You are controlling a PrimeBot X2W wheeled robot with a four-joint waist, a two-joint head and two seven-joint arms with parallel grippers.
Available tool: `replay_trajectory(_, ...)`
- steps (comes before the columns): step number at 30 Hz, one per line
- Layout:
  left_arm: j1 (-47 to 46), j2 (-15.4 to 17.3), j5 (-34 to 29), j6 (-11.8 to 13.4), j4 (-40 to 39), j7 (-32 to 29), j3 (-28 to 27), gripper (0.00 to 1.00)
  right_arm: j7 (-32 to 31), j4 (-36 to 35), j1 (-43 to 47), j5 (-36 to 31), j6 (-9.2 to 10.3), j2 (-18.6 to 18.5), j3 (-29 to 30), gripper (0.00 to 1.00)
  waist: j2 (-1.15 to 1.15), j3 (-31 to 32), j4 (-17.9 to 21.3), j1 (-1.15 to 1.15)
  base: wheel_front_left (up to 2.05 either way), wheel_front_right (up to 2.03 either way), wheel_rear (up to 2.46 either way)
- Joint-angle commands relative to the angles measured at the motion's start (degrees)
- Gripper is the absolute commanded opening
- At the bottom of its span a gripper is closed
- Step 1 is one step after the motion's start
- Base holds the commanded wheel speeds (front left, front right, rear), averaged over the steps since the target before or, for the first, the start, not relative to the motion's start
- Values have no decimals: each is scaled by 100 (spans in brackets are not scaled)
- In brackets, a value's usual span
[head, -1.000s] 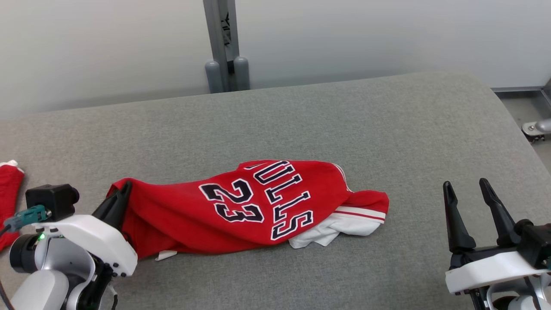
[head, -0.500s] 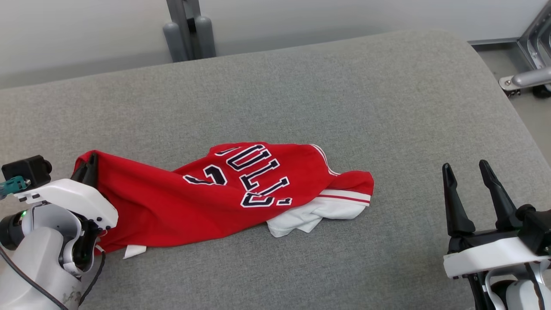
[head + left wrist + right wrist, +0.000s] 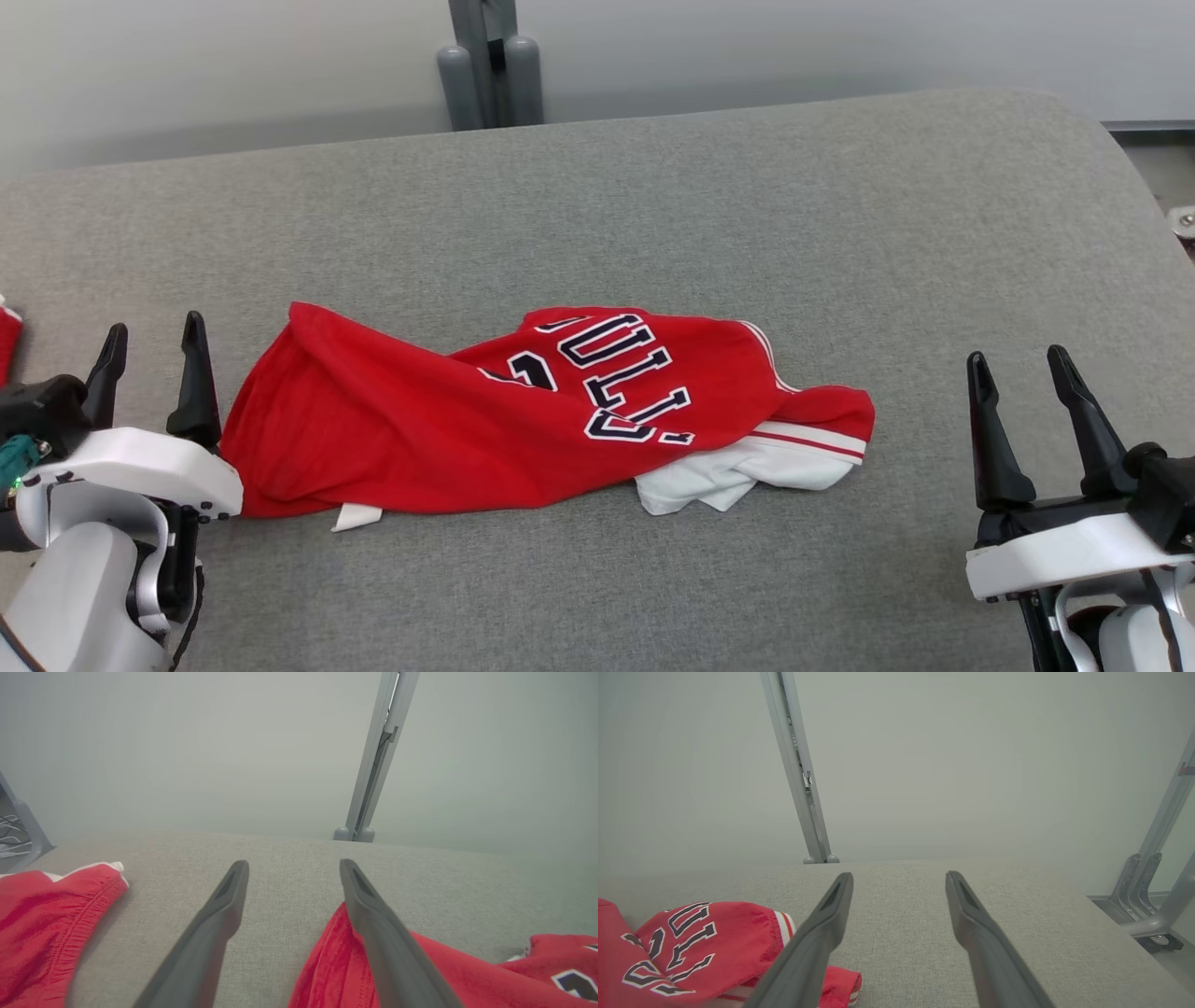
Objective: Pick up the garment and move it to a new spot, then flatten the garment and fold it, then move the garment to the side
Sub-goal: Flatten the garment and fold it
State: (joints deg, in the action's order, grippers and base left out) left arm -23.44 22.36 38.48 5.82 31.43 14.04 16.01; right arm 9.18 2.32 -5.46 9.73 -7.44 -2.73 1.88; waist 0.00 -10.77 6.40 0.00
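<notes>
Left gripper [image 3: 155, 325] and right gripper [image 3: 1016, 355] both spread, empty. Jersey [image 3: 420, 429] lies bunched mid-cushion [image 3: 653, 205], edge just beside left gripper. I'd pinch 2 far-apart hem corners low, then pull taut.

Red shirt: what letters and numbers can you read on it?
"ULL": dark, white-edged letters on the red jersey; the word's end letters are folded out of sight.
Number beside them: mostly hidden in a fold, not readable.
White tag at its hem: too small to read.
</notes>
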Motion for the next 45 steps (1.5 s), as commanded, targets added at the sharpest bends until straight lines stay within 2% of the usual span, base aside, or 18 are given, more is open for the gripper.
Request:
replay_trajectory(1,195,32,-120,130,-356,55,-63,100,39,-48,-10,-49,-9,-32,22,100,0,107,-167,0,0,0,0)
replay_trajectory(10,1495,126,-586,860,-2763,92,-196,100,-73,-71,150,-186,-9,-33,-130,100,0,468,-499,0,0,0,0)
replay_trajectory(11,1495,126,-586,860,-2763,92,-196,100,-73,-71,150,-186,-9,-33,-130,100,0,468,-499,0,0,0,0)
replay_trajectory(13,1908,116,-616,1057,-3402,-23,-145,100,-116,-79,226,-197,-9,-34,-158,100,0,625,-526,0,0,0,0)
replay_trajectory(17,2293,163,-784,1291,-3965,-171,-9,100,-195,-99,371,-216,-9,-33,-176,100,0,818,-539,0,0,0,0)
replay_trajectory(20,2501,208,-926,1391,-4163,-293,136,100,-252,-133,505,-231,-9,-32,-202,100,0,973,-536,0,0,0,0)
replay_trajectory(26,2718,258,-990,1421,-4148,-463,347,100,-367,-277,795,-235,-9,-31,-228,100,0,1171,-488,0,0,0,0)
replay_trajectory(45,2650,285,-951,1463,-4021,-466,361,100,-572,-421,984,-207,-9,-31,-291,100,0,1228,-397,0,0,0,0)
